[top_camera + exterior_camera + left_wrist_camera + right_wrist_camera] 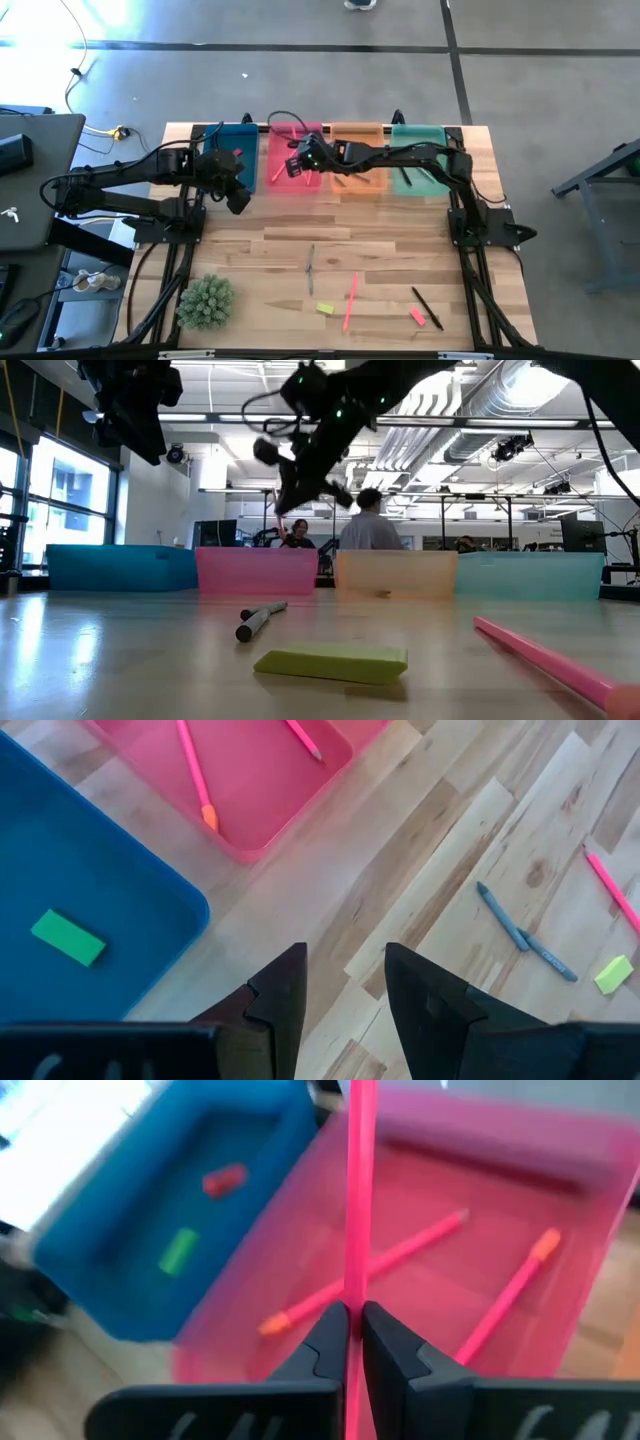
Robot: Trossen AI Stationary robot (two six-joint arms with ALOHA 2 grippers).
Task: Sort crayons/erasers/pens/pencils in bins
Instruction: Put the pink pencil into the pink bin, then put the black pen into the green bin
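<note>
Bins stand in a row along the far edge of the pale wooden table: a shallow translucent blue plastic bin, then a pink one, an orange one and a teal-green one.

Over the pink bin hangs the right gripper, its two dark fingers clamped on a long thin pink pencil that stands out straight from between them. Two more long pink pencils with orange ends lie apart on the floor of the pink bin below it.

Beside it, the left gripper hovers over bare wood just in front of the near corners of the blue and pink bins, its fingers apart with nothing between them. A small flat green eraser lies in the blue bin, and the right wrist view shows a small red eraser near it in the same bin.

On the near part of the table lie two short grey-blue crayons end to end, a flat yellow-green eraser, a long pink pencil, a small pink eraser and a long dark pen. A spiky green ball-shaped plant sits at the near left corner.
</note>
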